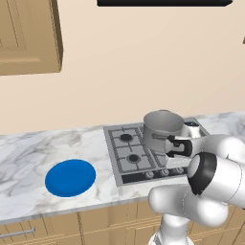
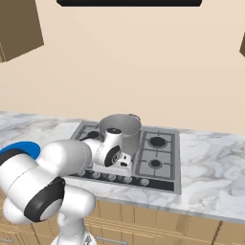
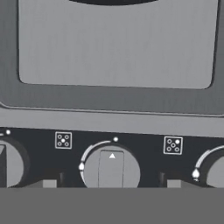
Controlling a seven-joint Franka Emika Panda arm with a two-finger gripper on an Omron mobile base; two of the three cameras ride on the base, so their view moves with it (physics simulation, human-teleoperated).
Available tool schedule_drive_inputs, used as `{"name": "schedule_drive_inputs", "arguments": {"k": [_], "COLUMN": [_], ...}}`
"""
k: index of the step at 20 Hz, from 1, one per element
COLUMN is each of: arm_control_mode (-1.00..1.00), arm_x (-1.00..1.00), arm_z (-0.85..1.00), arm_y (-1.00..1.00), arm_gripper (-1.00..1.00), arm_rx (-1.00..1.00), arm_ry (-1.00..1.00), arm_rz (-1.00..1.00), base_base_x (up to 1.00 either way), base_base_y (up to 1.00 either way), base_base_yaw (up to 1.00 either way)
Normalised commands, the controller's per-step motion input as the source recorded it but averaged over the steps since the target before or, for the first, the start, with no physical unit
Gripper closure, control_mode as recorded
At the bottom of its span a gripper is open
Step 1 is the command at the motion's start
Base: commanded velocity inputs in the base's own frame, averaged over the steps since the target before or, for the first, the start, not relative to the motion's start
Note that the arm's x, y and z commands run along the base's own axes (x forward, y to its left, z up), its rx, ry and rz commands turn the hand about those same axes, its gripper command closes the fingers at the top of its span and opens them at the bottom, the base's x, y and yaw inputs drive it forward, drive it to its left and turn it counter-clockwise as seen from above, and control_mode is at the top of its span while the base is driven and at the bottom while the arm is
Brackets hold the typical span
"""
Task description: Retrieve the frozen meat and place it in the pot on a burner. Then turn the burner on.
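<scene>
Grey metal shines on the pot point(image 1: 162, 129), which sits on the stove point(image 1: 125, 152) on a burner in the stove's middle, ready for cooking. Its inside is hidden from these views, so I cannot tell if the frozen meat is in it. No orange-yellow bit lies on the bench point(image 1: 28, 158) or on the blue plate point(image 1: 70, 177), which rests near the bench's front edge, well apart from the stove.

The gripper point(image 3: 111, 183) is down low at the front edge of the stove, just in front of the pot. It points at the dark strip where the knobs are. In the hand view, a round grey knob point(image 3: 111, 169) sits right between the two finger tips point(image 3: 49, 183). One tip stands on each side of it, near but not touching. So the jaws are spread and hold nothing.

I think the hand is here because turning on the burner is the job in hand. The knob's little white arrow points straight up, so the burner looks off. The jaws are lined up around the knob so they can squeeze it and twist. If the tips are not centred, they could slip off.
</scene>
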Motion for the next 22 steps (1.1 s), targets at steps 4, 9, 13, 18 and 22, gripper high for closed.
{"name": "schedule_drive_inputs", "arguments": {"k": [4, 9, 13, 18, 22], "arm_control_mode": [-1.00, -1.00, -1.00, -1.00, -1.00], "arm_x": [-0.04, -0.01, 0.00, 0.00, -0.01], "arm_z": [-0.01, -0.01, -0.03, -0.10, -0.04], "arm_y": [0.00, 0.00, 0.00, 0.00, 0.00], "arm_gripper": [1.00, 1.00, 1.00, 1.00, 1.00], "arm_rx": [0.00, 0.00, 0.00, 0.00, 0.00], "arm_ry": [0.00, 0.00, 0.00, 0.00, 0.00], "arm_rz": [0.00, 0.00, 0.06, 0.25, 0.28], "base_base_x": [0.00, 0.00, 0.00, 0.00, 0.00], "base_base_y": [0.00, 0.00, 0.00, 0.00, 0.00], "base_base_yaw": [0.00, 0.00, 0.00, 0.00, 0.00]}}
